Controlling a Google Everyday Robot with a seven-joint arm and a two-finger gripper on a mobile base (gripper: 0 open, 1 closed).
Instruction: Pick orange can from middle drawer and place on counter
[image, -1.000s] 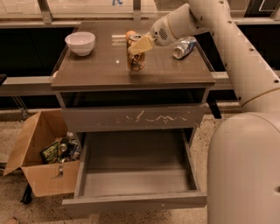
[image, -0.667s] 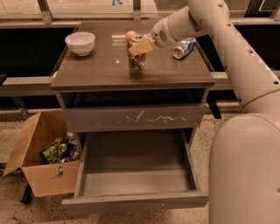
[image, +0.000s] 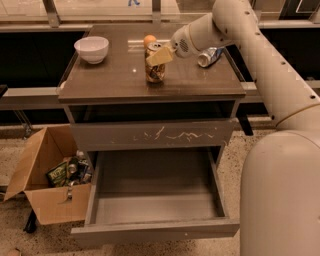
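One arm (image: 260, 55) stretched over counter (image: 110, 75) | claw (image: 159, 54) at top of orange can (image: 155, 71)

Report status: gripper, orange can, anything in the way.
Gripper at top of orange can. Can upright on counter, out of middle drawer. Orange ball close behind it, blue-and-silver can lying off to its side.

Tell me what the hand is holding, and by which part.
The hand is at the top of the orange can, which stands on the counter; the jaws grip the can.
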